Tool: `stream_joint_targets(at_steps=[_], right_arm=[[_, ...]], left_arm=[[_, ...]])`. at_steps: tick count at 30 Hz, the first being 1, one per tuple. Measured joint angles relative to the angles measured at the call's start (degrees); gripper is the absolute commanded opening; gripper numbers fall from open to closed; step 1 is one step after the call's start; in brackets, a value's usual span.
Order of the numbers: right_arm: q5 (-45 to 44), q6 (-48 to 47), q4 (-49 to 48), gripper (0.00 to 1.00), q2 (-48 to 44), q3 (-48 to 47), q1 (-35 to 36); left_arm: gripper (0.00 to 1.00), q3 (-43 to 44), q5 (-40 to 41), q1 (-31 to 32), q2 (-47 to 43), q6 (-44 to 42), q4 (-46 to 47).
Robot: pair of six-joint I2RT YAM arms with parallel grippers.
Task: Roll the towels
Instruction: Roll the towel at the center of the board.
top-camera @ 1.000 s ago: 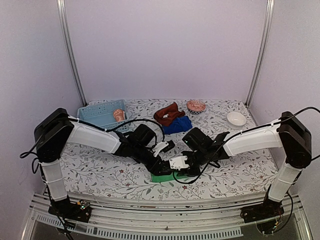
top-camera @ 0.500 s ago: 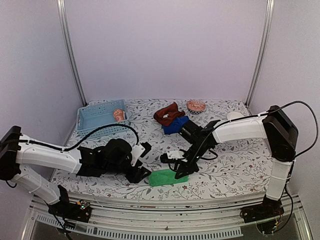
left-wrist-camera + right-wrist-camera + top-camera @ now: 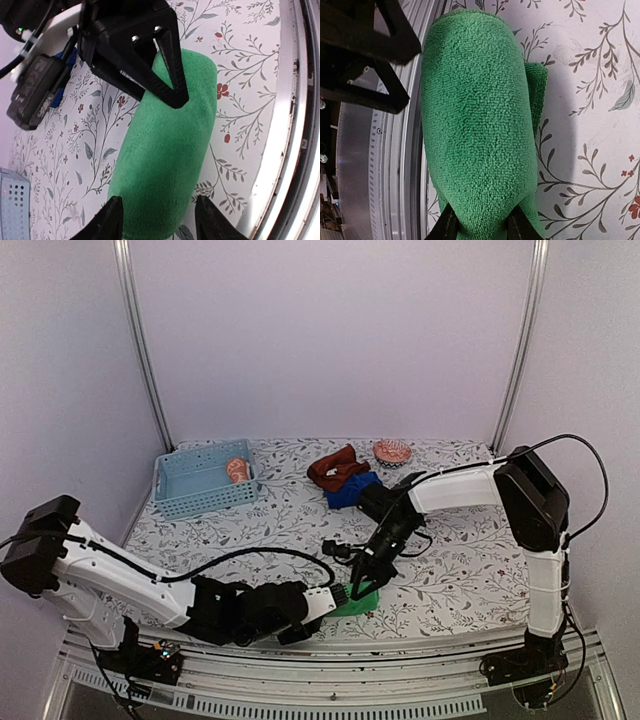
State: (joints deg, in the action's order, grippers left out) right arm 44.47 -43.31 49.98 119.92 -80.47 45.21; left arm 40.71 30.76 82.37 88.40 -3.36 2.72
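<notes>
Top external view first: the green towel (image 3: 353,602) is sitting rolled up into a fat little log right at the near edge of the table (image 3: 270,525), roughly mid-width. The left arm (image 3: 130,575) is stretching low along that front edge and the right arm (image 3: 455,485) is reaching down from the far right, so both are meeting at the roll. The left gripper (image 3: 338,594) is sitting just beside the roll's left end, and the right gripper (image 3: 362,582) is sitting on its far side.

Left wrist view: its two fingers (image 3: 112,220) are standing spread apart with the near end of the roll showing between them. Looks released to me, not squeezing anything. The roll is lying alongside the metal rail (image 3: 295,125), and one black finger of the right gripper is pressing on the other end.

Right wrist view: its fingers (image 3: 449,226) are pinching the end of the roll nearest that camera, with the terry bulging out over them, so that one is clenching the green towel. A loose flap is sticking out on one side of the roll.

Further back, the orange patterned towel (image 3: 238,470) is lying in the light blue basket (image 3: 190,485) at far left. The rust-brown towel (image 3: 338,468) is lying bunched on top of the deep blue towel (image 3: 357,491), with a patterned bowl (image 3: 393,452) just to their right.
</notes>
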Motion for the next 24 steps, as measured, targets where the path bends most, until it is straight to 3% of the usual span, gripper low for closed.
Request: stream_joint_targets(at_steps=[7, 24], right_arm=[[5.3, 0.3, 4.2, 0.13, 3.3, -1.8, -2.3], [10.7, 1.3, 11.2, 0.14, 8.1, -5.1, -4.6]], left_arm=[[0.58, 7.4, 4.9, 0.7, 12.0, -10.1, 1.0], [0.58, 11.9, 13.0, 0.6, 21.6, -20.7, 4.5]])
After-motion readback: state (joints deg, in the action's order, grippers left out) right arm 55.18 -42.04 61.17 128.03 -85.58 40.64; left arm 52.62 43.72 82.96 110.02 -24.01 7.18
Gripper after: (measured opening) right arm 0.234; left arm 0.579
